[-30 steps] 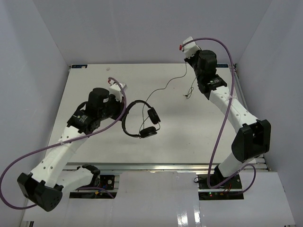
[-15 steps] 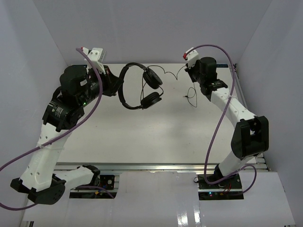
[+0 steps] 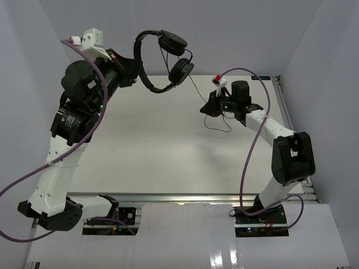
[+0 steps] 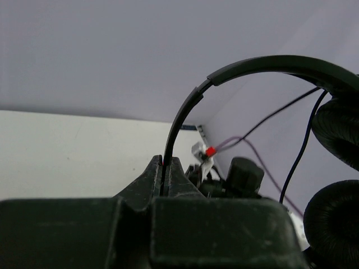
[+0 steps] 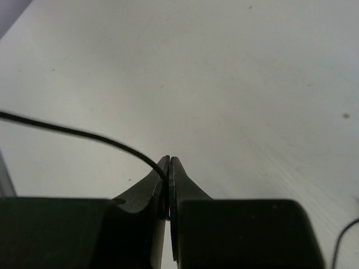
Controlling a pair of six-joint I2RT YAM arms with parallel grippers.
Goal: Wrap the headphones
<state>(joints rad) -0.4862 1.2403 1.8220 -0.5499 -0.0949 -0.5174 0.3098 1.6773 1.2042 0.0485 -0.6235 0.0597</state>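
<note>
Left claw (image 3: 134, 72) is clamped shut on the thin headband (image 3: 136, 53), right where the arch meets its tips in the left wrist view. That puts the headphones (image 3: 181, 70) high in the air, well clear of the desk (image 3: 140, 157). The two earcups (image 3: 172, 43) hang out beyond the claw, off to its far side.

Right claw (image 3: 207, 108) sits well above the desk, closed on the cord (image 3: 197, 89). The wire (image 5: 84, 134) runs into the pinch from one side, and the slack loops on the desk below the claw.

This looks like a light load. The band is probably springy and a bit slick, so a firm pinch on it is the sensible hold. The cushions are soft and poor to grab. The cord is limp and fine, likely to slide through the tips or snag, so it wants gentle tension.
</note>
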